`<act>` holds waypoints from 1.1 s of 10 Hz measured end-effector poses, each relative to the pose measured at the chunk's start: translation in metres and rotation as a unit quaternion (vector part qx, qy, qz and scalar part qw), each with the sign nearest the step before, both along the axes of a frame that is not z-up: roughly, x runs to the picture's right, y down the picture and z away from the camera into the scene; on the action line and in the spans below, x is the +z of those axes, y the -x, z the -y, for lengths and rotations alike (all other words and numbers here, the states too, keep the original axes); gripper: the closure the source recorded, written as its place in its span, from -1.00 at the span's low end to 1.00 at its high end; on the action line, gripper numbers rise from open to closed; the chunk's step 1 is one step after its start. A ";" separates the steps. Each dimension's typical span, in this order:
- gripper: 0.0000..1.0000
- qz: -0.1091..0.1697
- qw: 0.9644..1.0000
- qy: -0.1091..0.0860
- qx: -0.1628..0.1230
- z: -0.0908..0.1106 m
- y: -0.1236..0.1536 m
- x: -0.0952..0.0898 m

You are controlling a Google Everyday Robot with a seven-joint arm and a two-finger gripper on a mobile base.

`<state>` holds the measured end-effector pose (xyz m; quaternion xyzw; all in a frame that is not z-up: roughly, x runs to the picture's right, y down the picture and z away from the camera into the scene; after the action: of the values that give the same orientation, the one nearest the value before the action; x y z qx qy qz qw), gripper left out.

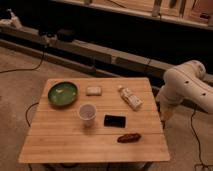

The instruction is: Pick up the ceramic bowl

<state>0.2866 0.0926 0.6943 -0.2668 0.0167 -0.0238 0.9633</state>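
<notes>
At the far-left corner of the desk (60,145): the ceramic bowl (62,94), upright, glossy green hollow facing up, dark rim all in view, touching nothing. Round, so no long axis to line up with; any stretch of rim as good as another, with the right-hand rim turned toward the arm. Just to its right, a small pale block (93,90), near but apart. Nearer and rightward, a clear cup (87,112) standing upright, also apart from the rim. Farther right, a pale bottle (130,97) lying on its side, slanting from far-left to near-right. Nearer than that, a flat black slab (114,120), and a brown lump (129,137) toward the near edge. Off the desk's right edge, hanging below the bulky white arm (187,82): the claw (166,112), pointing down, fingers apart as best judged, gripping nothing. Well apart from the bowl, with almost the whole width of the desk between. From the claw, then: bowl to the left and a little farther back. Probably calls for a long leftward reach, kept high enough to clear the bottle and the block on the straight line across, then down over the right or near rim. Only one arm, so no choice of side.
</notes>
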 end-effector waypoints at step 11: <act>-0.30 0.287 0.887 -0.274 -0.234 0.119 0.060 -0.018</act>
<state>0.2269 -0.0262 0.6760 0.0379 -0.1930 -0.3188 0.9272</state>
